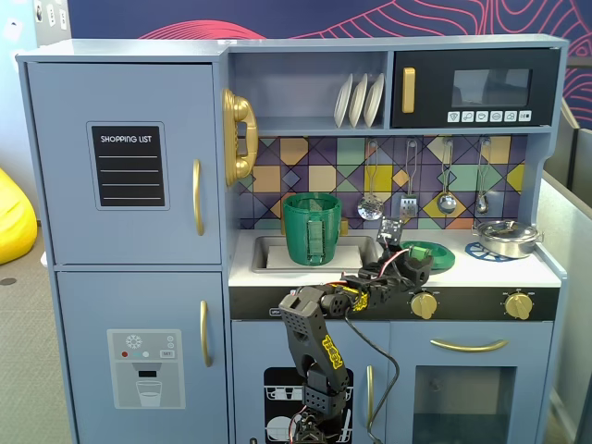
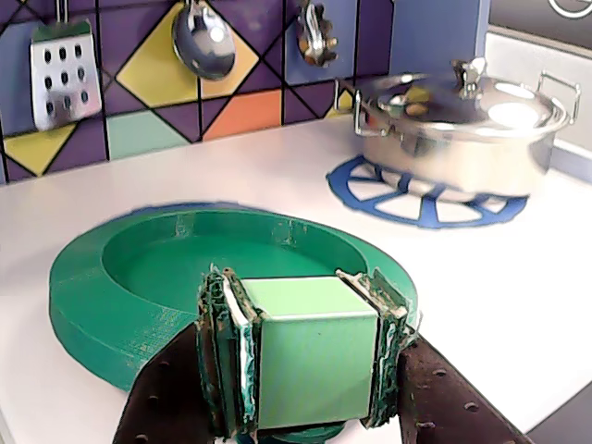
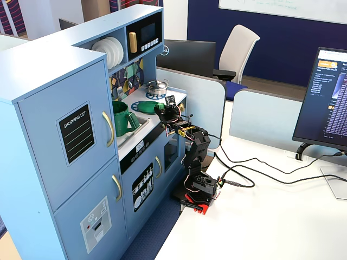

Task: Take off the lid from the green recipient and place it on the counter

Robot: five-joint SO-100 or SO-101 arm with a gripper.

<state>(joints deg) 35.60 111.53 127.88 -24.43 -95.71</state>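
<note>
Lid: the flat round green plastic lid [image 2: 139, 277] lies on the white surface [image 2: 481, 268] of the blue-grey toy kitchen, over a blue burner print, just right of the sink in a fixed view [image 1: 442, 259].
Knob: the lid's blocky light-green knob [image 2: 310, 347] stands up at its near edge in the wrist view.
Jaws: the gripper [image 2: 305, 356] is clamped on that knob — one jaw pressed to each side face.
Pot: the tall dark-green plastic pot [image 1: 311, 228] stands uncovered in the steel sink basin [image 1: 268, 254], ribbed handle strip facing forward.
Neighbour: a small silver lidded pan [image 2: 462, 129] sits on the far burner print — well apart from the lid.
</note>
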